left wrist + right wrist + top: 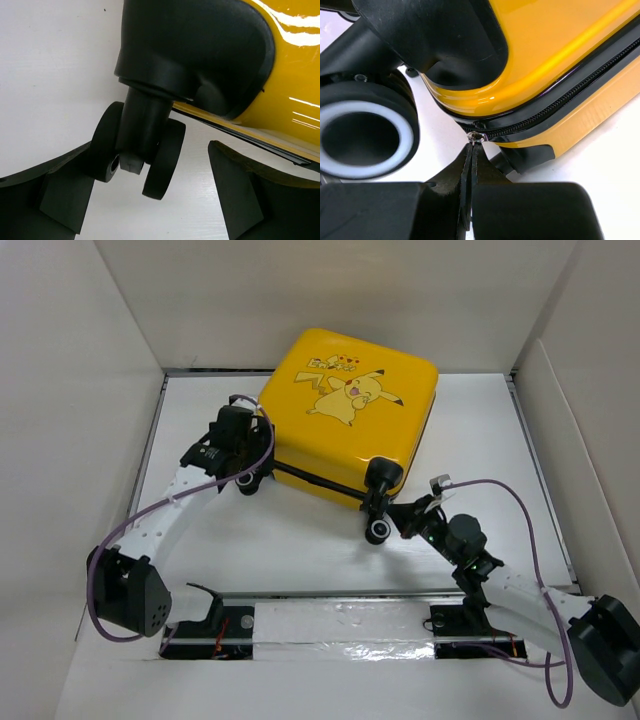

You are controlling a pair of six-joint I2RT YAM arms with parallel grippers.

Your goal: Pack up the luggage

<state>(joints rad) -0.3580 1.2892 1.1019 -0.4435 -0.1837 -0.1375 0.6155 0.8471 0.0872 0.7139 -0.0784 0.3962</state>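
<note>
1 closed luggage (350, 410), right gripper (471, 147) pinching zipper pull (478, 136)

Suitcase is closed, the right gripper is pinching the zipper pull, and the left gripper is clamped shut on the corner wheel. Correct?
Not quite. The left gripper is open, straddling the wheel rather than clamping it, as the left wrist view shows. The rest holds: the suitcase is closed and the right gripper pinches the zipper pull.

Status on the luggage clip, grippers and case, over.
Left gripper open, straddling a corner wheel. Right gripper shut on the zipper pull. Luggage closed, lying flat. Nothing seen blocking the zipper.
</note>
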